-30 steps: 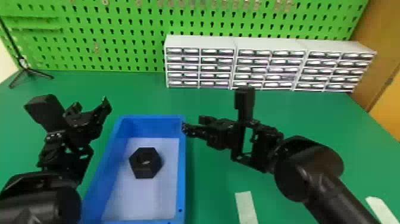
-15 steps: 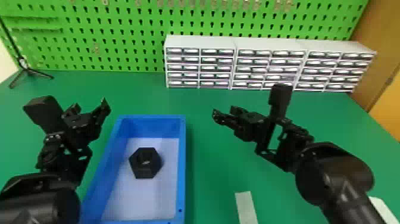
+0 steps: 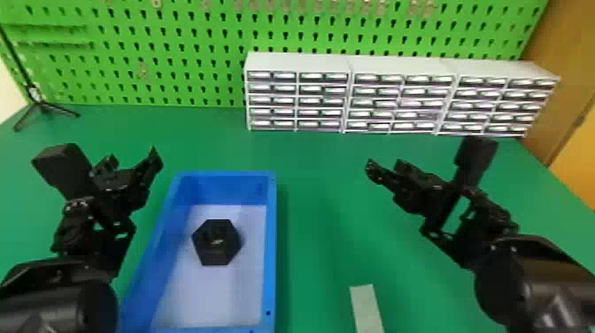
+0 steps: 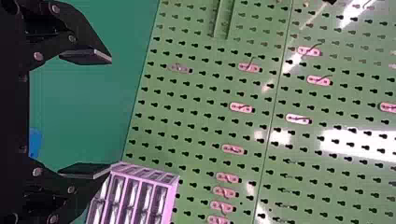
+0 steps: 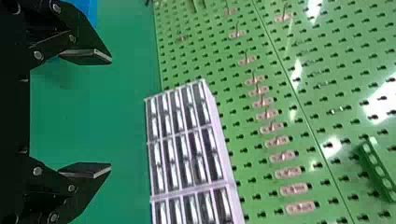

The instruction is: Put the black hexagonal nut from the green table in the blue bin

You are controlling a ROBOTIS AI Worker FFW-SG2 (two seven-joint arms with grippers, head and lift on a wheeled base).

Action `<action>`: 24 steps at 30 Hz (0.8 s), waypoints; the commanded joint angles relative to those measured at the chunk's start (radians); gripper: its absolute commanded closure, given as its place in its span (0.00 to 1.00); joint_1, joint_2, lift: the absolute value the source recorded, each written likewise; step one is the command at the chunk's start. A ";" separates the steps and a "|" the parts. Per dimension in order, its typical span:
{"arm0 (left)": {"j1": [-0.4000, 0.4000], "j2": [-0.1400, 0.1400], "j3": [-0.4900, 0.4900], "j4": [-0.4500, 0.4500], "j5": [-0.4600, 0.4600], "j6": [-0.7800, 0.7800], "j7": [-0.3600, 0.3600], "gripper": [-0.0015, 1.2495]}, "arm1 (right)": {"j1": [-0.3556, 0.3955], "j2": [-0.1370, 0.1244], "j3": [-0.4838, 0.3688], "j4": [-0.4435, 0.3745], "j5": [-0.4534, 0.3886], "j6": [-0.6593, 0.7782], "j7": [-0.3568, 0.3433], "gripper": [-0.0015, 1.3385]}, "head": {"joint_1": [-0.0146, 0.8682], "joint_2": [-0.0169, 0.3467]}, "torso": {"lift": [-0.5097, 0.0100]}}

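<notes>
The black hexagonal nut [image 3: 216, 254] lies inside the blue bin [image 3: 271, 248], on its pale floor, set in from the walls and nearer the far end than the near one. The bin rests on the green table [image 3: 316, 257], between the two arms. On the left of the bin is the left gripper [image 3: 132, 160], its jaws standing apart; the left wrist view shows the green tabletop through the gap between them. The right gripper [image 3: 384, 166] is over the table, well to the right of the bin, and its jaws are apart too, with green tabletop behind the gap in the right wrist view. Over the last second the right arm has pulled away from the bin's edge to the right, while the left arm and the nut have kept their places. Along the back of the table stand white drawer units [image 3: 349, 102], side by side, in front of a green pegboard [image 3: 177, 57]. A small black tripod [image 3: 40, 104] stands at the far left. Nearer the front, to the right of the bin, lies a pale strip [image 3: 366, 307] that looks like tape, though its surface is too blurred to be sure.
</notes>
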 commanded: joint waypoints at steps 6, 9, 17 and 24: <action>0.003 0.000 0.012 -0.005 0.010 0.000 0.000 0.35 | 0.070 0.070 -0.151 -0.023 0.038 -0.057 0.000 0.34 | 0.80 0.07 | 0.79; 0.005 0.000 0.018 -0.009 0.011 0.000 0.000 0.35 | 0.091 0.078 -0.183 -0.023 0.025 -0.072 0.000 0.34 | 0.80 0.07 | 0.79; 0.003 0.000 0.029 -0.015 0.020 0.000 0.000 0.35 | 0.119 0.072 -0.255 -0.023 0.006 -0.110 0.000 0.34 | 0.80 0.07 | 0.79; -0.012 0.000 0.024 -0.020 0.037 0.000 0.000 0.35 | 0.119 0.069 -0.315 -0.017 0.015 -0.135 0.000 0.34 | 0.80 0.07 | 0.79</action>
